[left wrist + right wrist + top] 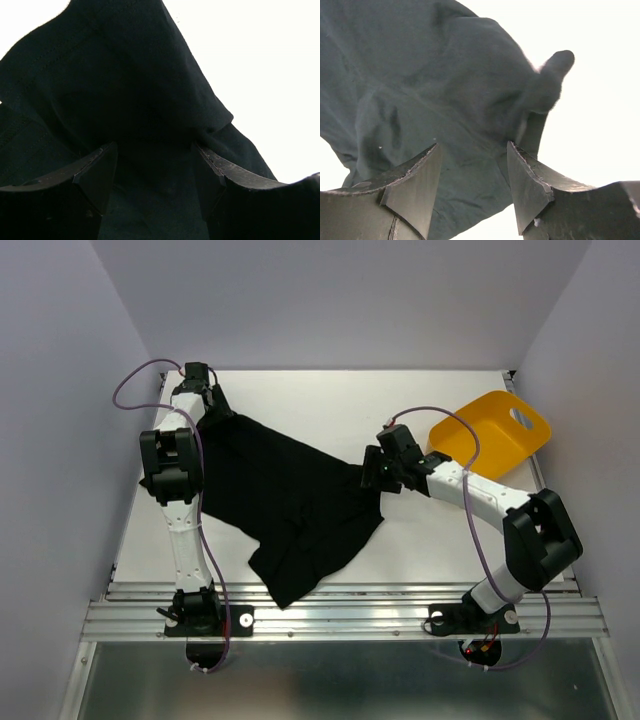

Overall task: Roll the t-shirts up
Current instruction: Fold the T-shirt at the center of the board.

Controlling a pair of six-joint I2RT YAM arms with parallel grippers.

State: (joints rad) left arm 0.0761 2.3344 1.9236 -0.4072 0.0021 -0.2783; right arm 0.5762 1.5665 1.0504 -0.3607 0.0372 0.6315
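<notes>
near edge: one corner of the black t-shirt (290,510) reaches past the front of the white bench (430,550). The rest spreads crumpled, running back and to the left.
mid right: the right end effector (473,145) is released, its fingers apart just over the shirt's right edge.
far left: the left end effector (154,146) is released at the shirt's far corner, with cloth bunched in the gap between its spread fingers.
far right: the yellow tub (490,435) sits apart from the shirt.
</notes>
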